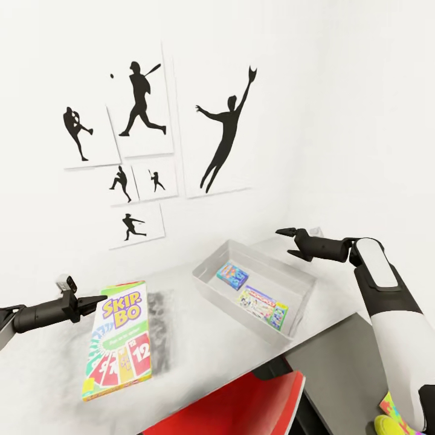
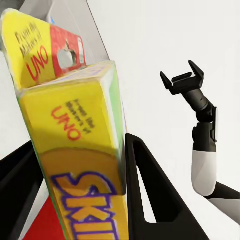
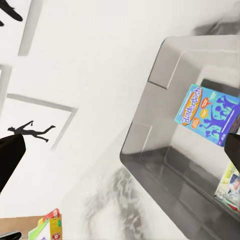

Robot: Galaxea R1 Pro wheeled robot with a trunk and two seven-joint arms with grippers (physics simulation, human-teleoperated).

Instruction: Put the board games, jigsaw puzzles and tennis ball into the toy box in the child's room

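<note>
One yellow Skip-Bo game box [image 1: 119, 339] sat at the lower left, pinched at its top corner by the left hand [image 1: 96, 300]. Right hand [image 1: 291, 240], fingers spread, hung at the right over the grey toy box [image 1: 212, 263], where two games lay inside.

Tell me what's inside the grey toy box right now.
Inside the toy box lie two board games: a blue Balderdash box and a green-edged Monopoly box. Whatever lies along the near wall's inner foot is hidden.

Black athlete silhouette pictures [image 1: 140, 103] on white wall — red chair [image 1: 241, 403] below.
</note>
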